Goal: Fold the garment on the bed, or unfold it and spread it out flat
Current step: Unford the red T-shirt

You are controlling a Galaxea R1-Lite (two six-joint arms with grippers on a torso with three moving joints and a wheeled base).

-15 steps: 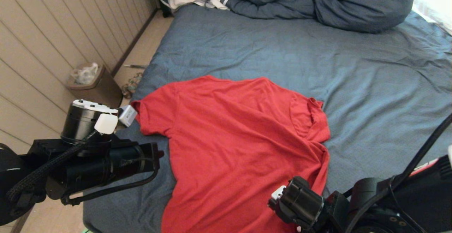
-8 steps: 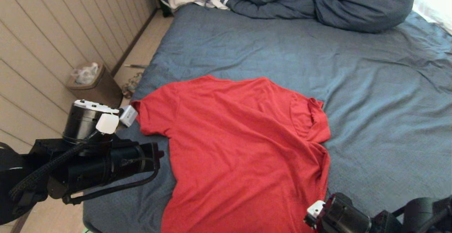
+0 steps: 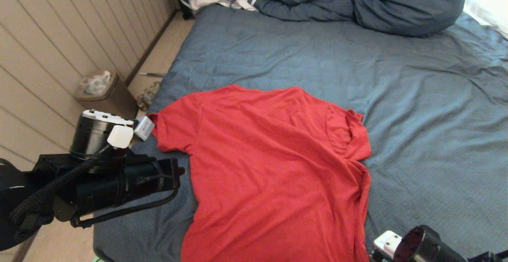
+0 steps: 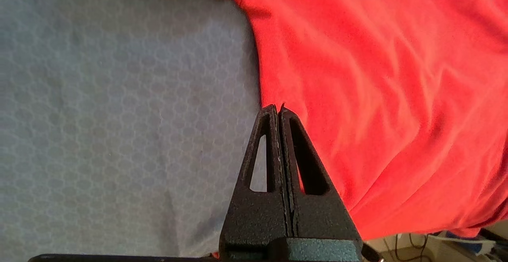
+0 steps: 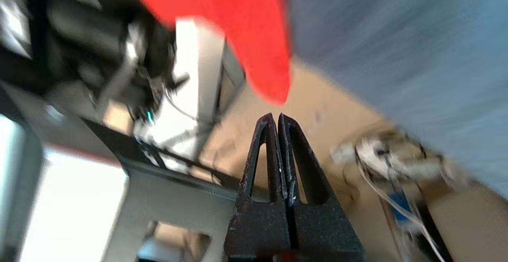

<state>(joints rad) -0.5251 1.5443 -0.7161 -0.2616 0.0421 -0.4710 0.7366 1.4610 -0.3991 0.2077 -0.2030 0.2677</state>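
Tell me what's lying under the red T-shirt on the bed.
The red T-shirt lies straight on the bed's slate-blue sheet, which shows to its left, right and far side. Its right sleeve is bunched up beside the body. Anything beneath the cloth, and its underside, is hidden.

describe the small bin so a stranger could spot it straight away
Start at the panelled wall left of the bed. On the floor strip between them stands a small brown bin, level with the red garment. Crumpled clear plastic sticks out of its top, unlike anything else there.
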